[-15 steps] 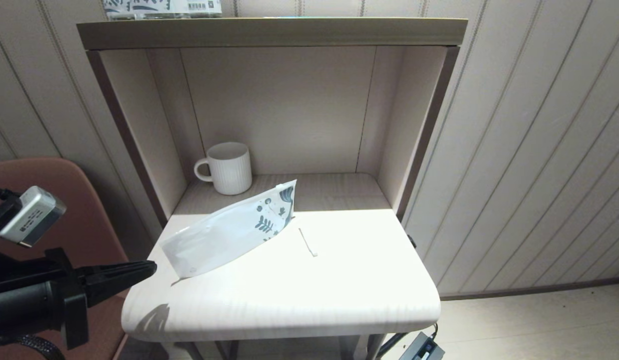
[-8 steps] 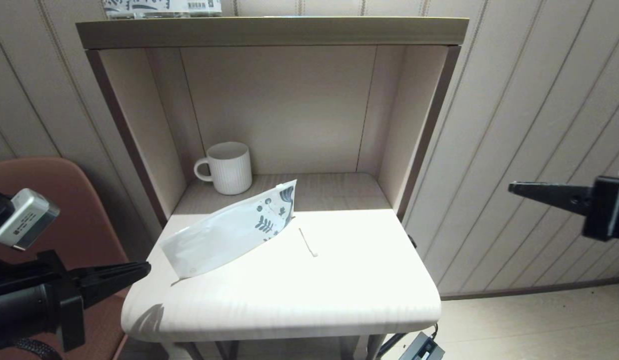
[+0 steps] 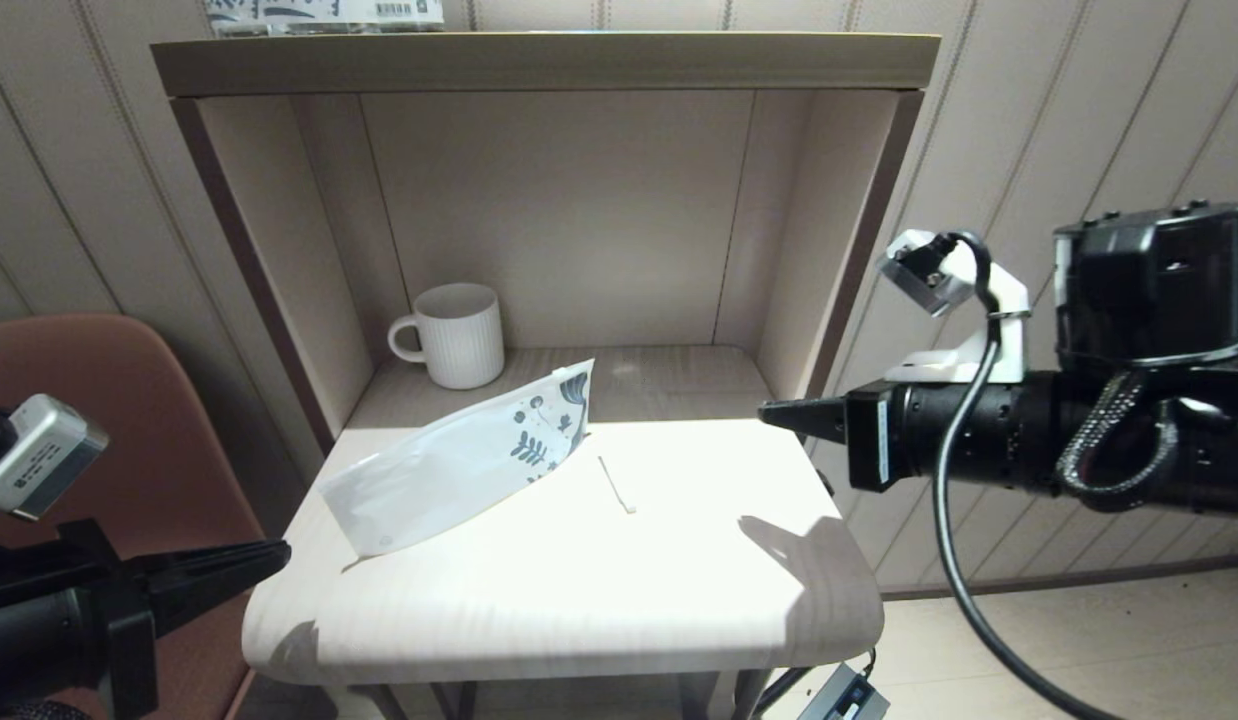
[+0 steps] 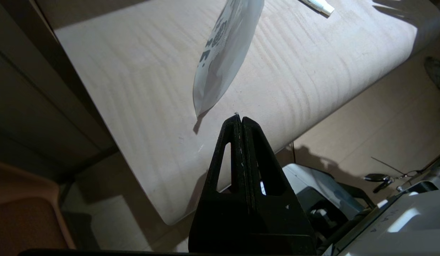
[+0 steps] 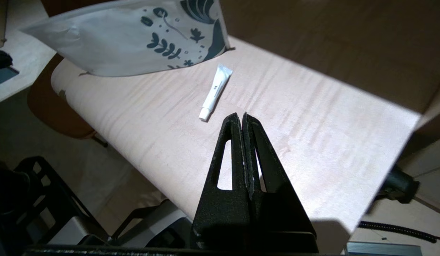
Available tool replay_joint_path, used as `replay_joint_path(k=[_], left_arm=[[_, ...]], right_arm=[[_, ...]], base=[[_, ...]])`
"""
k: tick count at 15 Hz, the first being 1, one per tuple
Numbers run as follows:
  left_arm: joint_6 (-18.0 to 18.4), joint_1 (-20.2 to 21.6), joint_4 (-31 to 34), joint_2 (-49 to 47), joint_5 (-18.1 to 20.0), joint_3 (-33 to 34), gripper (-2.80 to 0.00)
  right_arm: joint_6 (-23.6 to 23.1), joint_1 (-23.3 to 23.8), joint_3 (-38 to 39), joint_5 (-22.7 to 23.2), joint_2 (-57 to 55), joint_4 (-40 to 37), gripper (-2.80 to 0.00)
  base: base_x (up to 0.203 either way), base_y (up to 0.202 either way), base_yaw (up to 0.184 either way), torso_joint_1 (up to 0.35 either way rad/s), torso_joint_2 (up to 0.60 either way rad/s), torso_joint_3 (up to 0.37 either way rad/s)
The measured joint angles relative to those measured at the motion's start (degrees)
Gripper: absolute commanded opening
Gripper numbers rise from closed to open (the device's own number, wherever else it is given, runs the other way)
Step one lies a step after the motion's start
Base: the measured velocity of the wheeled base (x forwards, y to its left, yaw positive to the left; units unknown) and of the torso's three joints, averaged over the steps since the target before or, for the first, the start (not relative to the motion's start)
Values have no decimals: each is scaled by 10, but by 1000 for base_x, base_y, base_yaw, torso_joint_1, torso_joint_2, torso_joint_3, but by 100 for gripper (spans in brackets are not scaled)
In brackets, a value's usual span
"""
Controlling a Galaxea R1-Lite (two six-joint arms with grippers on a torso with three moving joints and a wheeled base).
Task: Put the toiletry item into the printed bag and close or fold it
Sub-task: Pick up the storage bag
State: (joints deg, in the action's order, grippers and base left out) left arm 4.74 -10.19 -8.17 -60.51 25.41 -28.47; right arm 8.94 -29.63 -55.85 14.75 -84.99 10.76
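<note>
Worktop [image 3: 579,600] of pale wood grain, with rounded front corners, is carrying both task things under a boxy shelf unit [image 3: 539,65]. The long flat white plastic pouch with dark blue-grey leaf print at one end [image 3: 459,465] is lying slantwise on the worktop's left half, its printed end lifting up toward the back and its plain end pointing at the front left corner. The small thin white toiletry tube with a short cap [image 3: 616,485] is lying flat just beside the pouch's printed end, on its right, not touching it; in the right wrist view the tube [image 5: 214,92] is showing its crimped end toward the pouch [image 5: 127,42]. A white ribbed ceramic mug [image 3: 454,335] is standing upright at the back left of the shelf recess, behind the pouch.

The left tool [image 3: 274,557] is hovering off the worktop's front left corner, its black fingers [image 4: 237,142] pressing together with nothing between them, pointing at the pouch's plain end [image 4: 220,71]. The right tool [image 3: 774,412] is hanging level over the worktop's right edge, pointing leftward, its fingers [image 5: 241,142] likewise clenched together and gripping nothing, well apart from the tube.
</note>
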Motion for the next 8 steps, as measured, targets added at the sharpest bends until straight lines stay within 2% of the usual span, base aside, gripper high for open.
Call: replay_joint_path(k=[3, 4, 8], left_arm=[[1, 0, -2, -6, 0, -1, -280], [1, 0, -2, -8, 2, -1, -280], [1, 0, -1, -11, 1, -2, -280]], right_arm=[[-1, -14, -14, 6, -43, 1, 0], [-1, -15, -25, 8, -61, 1, -280], [-12, -23, -90, 54, -136, 29, -280]], base=[[0, 0, 0, 0, 0, 0], [0, 0, 0, 0, 0, 0], [0, 0, 0, 0, 0, 0]])
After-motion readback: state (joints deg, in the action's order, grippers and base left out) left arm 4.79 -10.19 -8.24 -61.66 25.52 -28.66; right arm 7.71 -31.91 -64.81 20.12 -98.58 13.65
